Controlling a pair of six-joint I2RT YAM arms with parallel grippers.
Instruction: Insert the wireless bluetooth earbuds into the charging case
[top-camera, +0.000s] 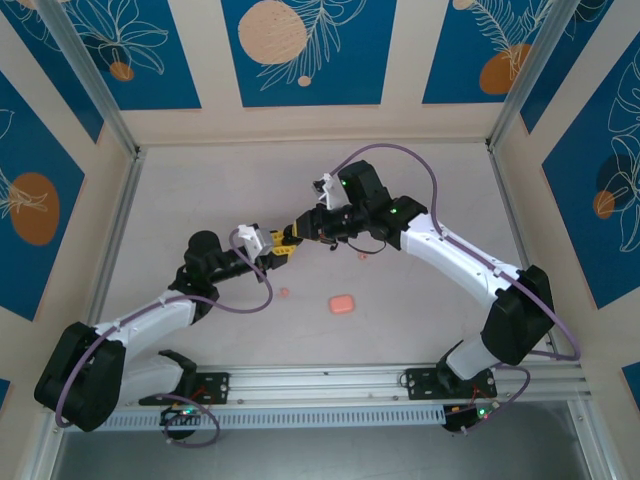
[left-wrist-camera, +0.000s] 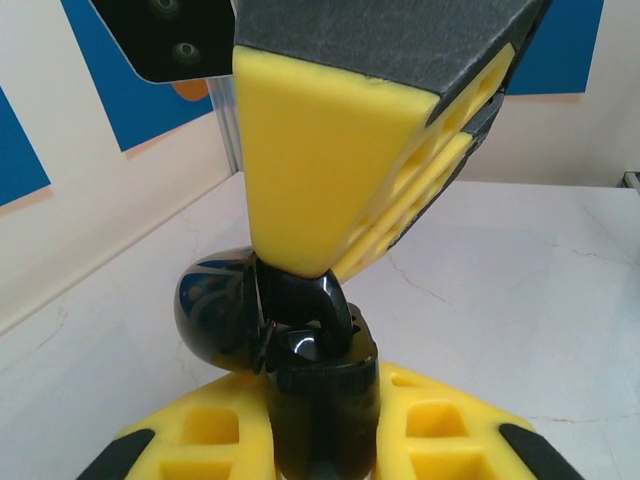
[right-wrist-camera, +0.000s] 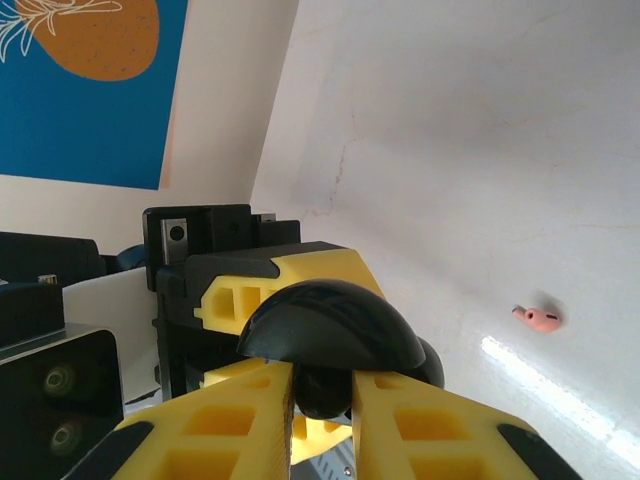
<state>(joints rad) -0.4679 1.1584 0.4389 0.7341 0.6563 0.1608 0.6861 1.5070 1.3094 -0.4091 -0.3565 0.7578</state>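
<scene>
Black object (left-wrist-camera: 215, 310) between both grippers (left-wrist-camera: 322, 425) (right-wrist-camera: 322, 398)

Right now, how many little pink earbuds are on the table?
2. The left earbud lies left of the case. The far earbud lies beyond the case, slightly right. More could be hidden under the arms.

Bright, even light falls from above. The overhead view is sharp, with only faint, soft shadows on the pale table (top-camera: 300, 190). Close up, a glossy black piece (left-wrist-camera: 215, 310) mirrors highlights, and a white glare streak crosses the table at near right.
</scene>
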